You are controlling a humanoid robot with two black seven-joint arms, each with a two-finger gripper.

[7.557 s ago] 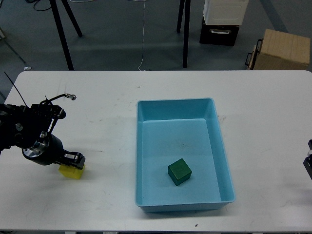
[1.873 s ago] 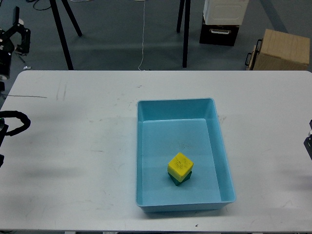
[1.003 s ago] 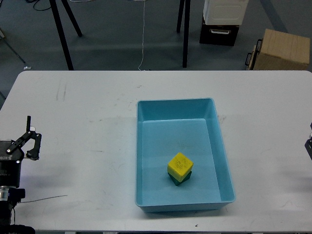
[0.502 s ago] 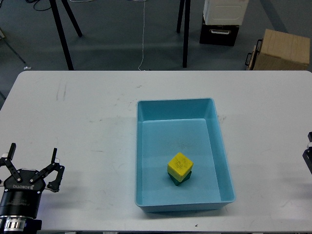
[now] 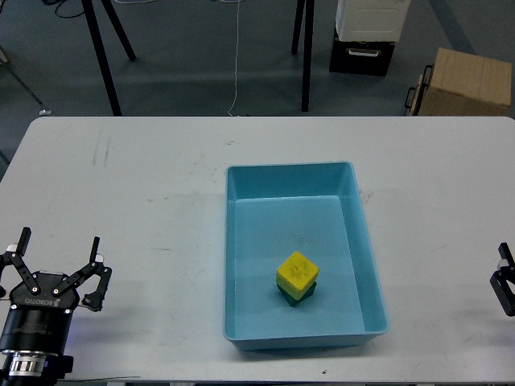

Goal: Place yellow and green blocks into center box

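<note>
A yellow block sits on top of a green block inside the light blue box at the table's middle. Only the green block's lower edge shows under the yellow one. My left gripper is at the front left of the table, fingers spread wide, open and empty, far from the box. My right gripper barely shows at the right edge; its fingers cannot be told apart.
The white table bears only the box. Beyond its far edge stand black stand legs, a black and white case and a wooden cabinet on the floor.
My left gripper has risen and opened wide at the front left. The right gripper has moved a little further into view. The yellow block has moved from the left of the table onto the green block in the box.
</note>
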